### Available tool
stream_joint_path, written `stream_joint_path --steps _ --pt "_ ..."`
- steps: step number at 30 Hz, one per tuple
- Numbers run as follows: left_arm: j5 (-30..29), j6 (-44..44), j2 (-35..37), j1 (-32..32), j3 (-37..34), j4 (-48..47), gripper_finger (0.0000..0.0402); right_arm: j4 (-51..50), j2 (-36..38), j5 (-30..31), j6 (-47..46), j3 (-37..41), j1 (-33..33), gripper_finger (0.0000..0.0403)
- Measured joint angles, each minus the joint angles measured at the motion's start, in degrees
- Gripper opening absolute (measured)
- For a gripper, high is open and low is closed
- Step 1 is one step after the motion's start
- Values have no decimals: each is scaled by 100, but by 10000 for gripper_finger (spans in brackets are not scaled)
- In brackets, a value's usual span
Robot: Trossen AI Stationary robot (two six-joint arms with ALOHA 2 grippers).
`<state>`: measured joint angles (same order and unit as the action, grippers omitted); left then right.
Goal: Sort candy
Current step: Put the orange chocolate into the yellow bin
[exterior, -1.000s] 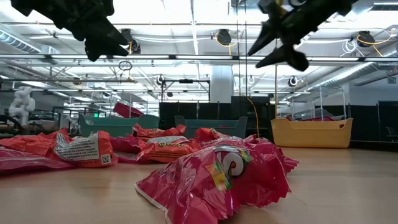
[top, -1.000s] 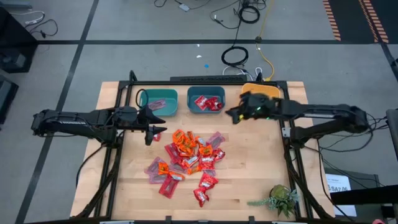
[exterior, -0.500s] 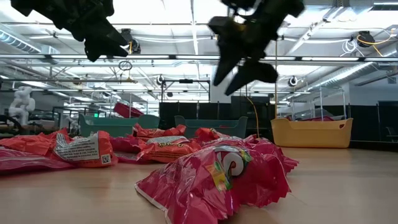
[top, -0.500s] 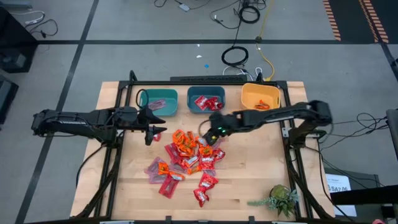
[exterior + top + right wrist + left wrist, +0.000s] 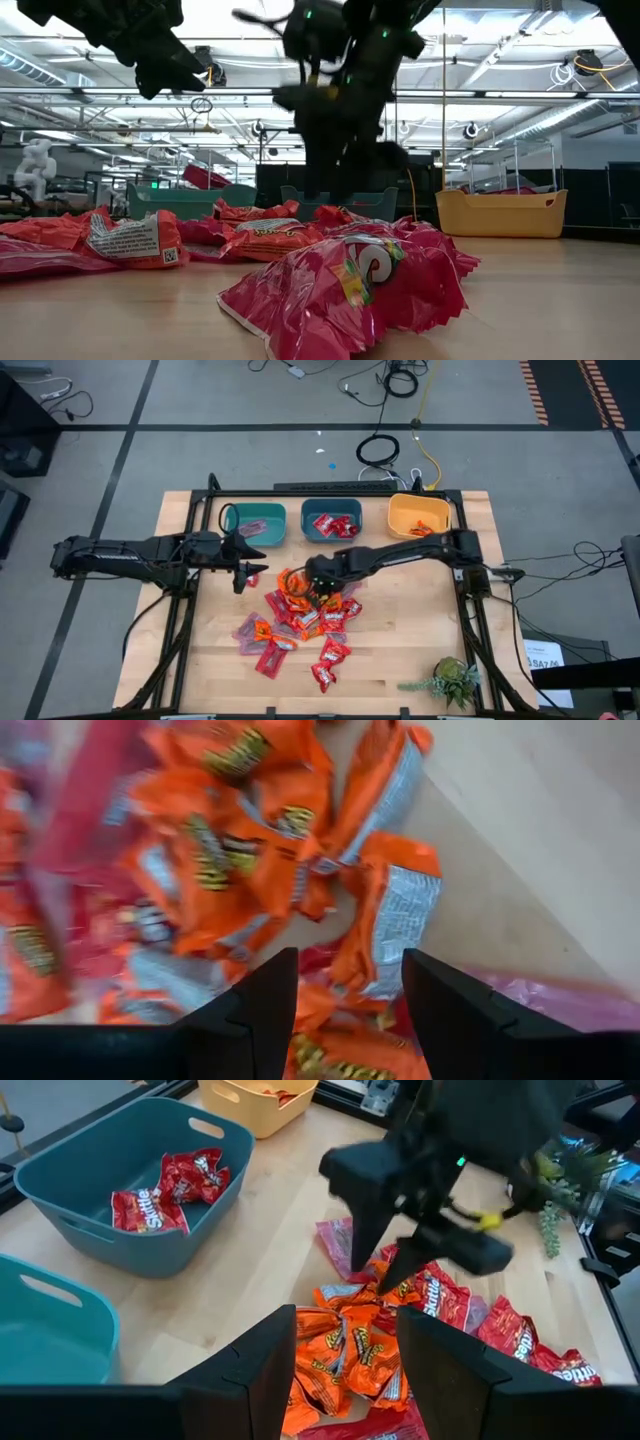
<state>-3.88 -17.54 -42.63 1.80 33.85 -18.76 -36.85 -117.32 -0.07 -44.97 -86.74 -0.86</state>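
Note:
The candy (image 5: pixel 300 612) lies in a loose pile of orange, red and pinkish wrapped sweets at the table's middle. My right gripper (image 5: pixel 318 577) hangs open just above the pile's far edge, pointing steeply down. In the right wrist view its fingers stand on either side of an orange sweet (image 5: pixel 385 925); I see no contact. The left wrist view shows this gripper (image 5: pixel 425 1265) over the orange sweets (image 5: pixel 345 1350). My left gripper (image 5: pixel 247 567) waits open to the left of the pile, raised off the table.
Three bins stand along the far edge: a teal-green bin (image 5: pixel 255 523), a blue bin (image 5: pixel 310 532) with red sweets in it, and a yellow bin (image 5: pixel 400 520) with a few orange ones. A small potted plant (image 5: pixel 452 682) sits at the near right corner.
My right gripper has swung from above the yellow bin toward the table's left and near side, coming down over the candy pile and tipping to point more steeply down. Its fingers have stayed open. The candy has not moved.

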Motion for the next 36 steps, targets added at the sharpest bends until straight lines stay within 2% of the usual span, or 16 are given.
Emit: stream_joint_path --steps 11,14,17,20,25,32,36 --pt "0 -6 2 0 0 -45 183 191 -688 72 -65 -37 0 161" --pt "0 -5 1 0 0 -55 183 157 -642 69 -7 -27 0 124" --pt "2 -7 0 0 0 -107 183 95 -543 97 166 -5 9 63" --pt "2 -7 0 0 0 -128 183 72 -368 311 406 13 0 16" --pt "2 -7 0 0 0 -129 183 15 177 429 433 2 22 22" --pt "2 -7 0 0 0 -129 183 -513 1035 508 523 4 70 8" --pt "2 -7 0 0 0 -129 183 -927 1568 1170 700 4 166 8"
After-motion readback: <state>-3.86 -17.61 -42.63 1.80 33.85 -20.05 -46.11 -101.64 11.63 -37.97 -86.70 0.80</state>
